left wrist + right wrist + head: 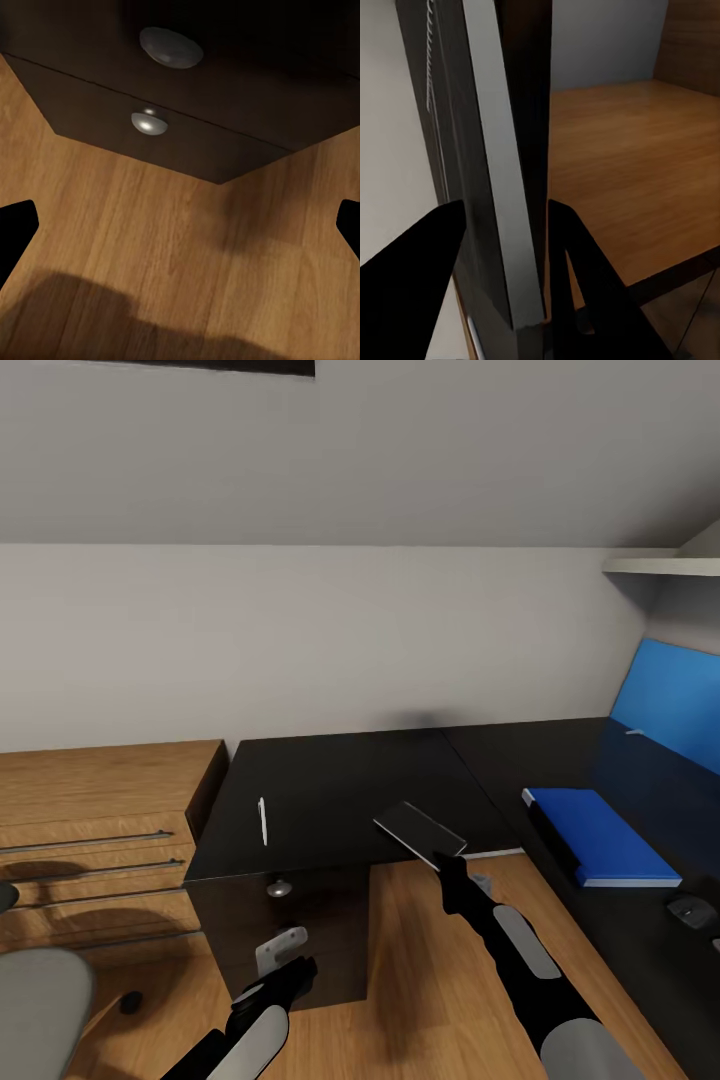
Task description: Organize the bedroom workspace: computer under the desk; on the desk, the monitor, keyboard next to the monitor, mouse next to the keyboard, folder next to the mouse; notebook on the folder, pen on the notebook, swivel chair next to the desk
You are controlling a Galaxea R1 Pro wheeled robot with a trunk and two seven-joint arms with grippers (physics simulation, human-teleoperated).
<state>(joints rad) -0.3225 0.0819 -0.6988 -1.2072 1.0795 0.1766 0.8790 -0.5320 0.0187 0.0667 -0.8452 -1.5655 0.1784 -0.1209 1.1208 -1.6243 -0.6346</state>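
— Bedroom corner: the glossy black L-shaped desk (pixel 330 790) carries the flat bright-blue folder (pixel 600 835).

— And the small grey pale-edged notebook (pixel 420 830)?

— Pinched in the right gripper (pixel 445 857) at the desk's front edge. Lift it level, then lower it onto the folder.

— Left gripper (pixel 285 960)?

— Spread, by the desk's drawers. The thin whitish pen (pixel 262 821) lies on the desk.

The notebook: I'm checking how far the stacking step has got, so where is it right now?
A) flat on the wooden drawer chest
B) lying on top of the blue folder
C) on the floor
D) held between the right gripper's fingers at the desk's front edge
D: the right gripper is shut on the notebook at the desk edge, apart from the folder, whose top is bare.
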